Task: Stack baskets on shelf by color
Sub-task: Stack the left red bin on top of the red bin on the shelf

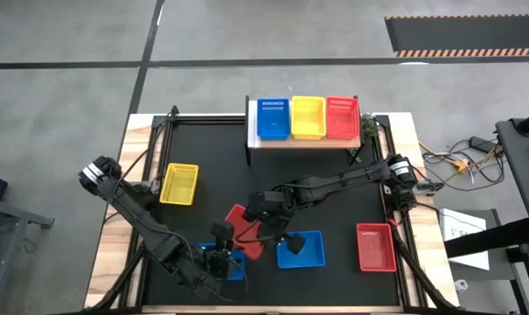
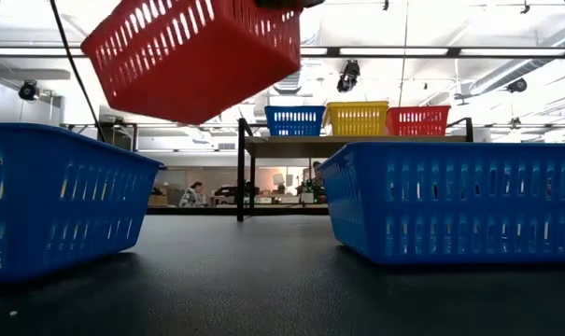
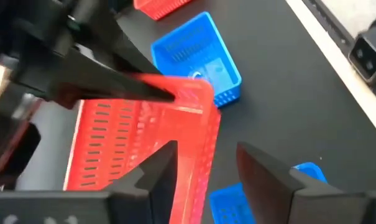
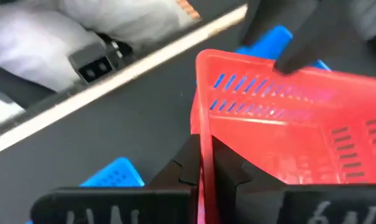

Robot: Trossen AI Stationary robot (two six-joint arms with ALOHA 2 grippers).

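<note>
Black mat (image 1: 334,188) covering the worktop. Wooden shelf (image 1: 303,142) at the far edge, carrying blue basket (image 1: 273,119), yellow basket (image 1: 308,117), red basket (image 1: 342,117) side by side. Loose baskets: yellow (image 1: 179,184) near the left edge; red (image 1: 375,247) near the right edge; blue (image 1: 301,249) near the front edge. Lifted red basket (image 4: 281,124): right gripper (image 4: 206,163) clamped on its rim; left gripper (image 3: 203,163), fingers parted, straddling the adjacent wall
</note>
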